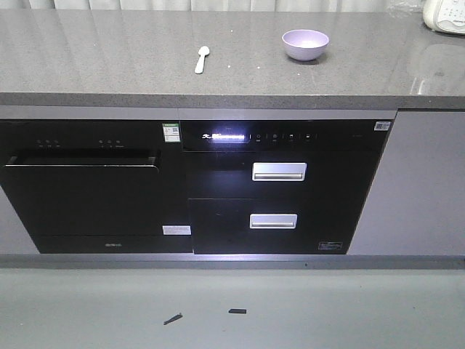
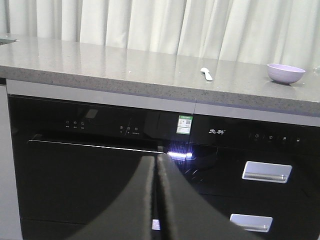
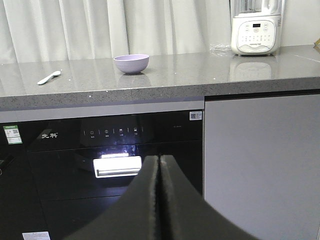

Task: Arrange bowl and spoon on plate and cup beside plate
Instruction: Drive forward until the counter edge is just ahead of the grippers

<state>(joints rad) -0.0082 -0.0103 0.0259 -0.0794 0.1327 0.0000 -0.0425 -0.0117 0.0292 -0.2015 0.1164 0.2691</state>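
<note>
A small lavender bowl (image 1: 305,44) stands upright on the grey countertop (image 1: 109,58), right of centre; it also shows as the bowl (image 2: 285,73) and the bowl (image 3: 131,63). A pale spoon (image 1: 201,59) lies to its left, scoop away from me, also seen as the spoon (image 2: 206,74) and the spoon (image 3: 48,77). The plate and the cup are out of view. My left gripper (image 2: 156,159) is shut with nothing in it, above counter height in front of the black appliance doors. My right gripper (image 3: 159,159) is likewise shut and empty, in front of the counter and higher than its top.
A white blender (image 3: 255,27) stands on the counter at the far right. Under the counter are a black dishwasher (image 1: 87,189), a black unit with two silver drawer handles (image 1: 279,171) and a lit panel, and a grey cabinet door (image 3: 260,165). Curtains hang behind.
</note>
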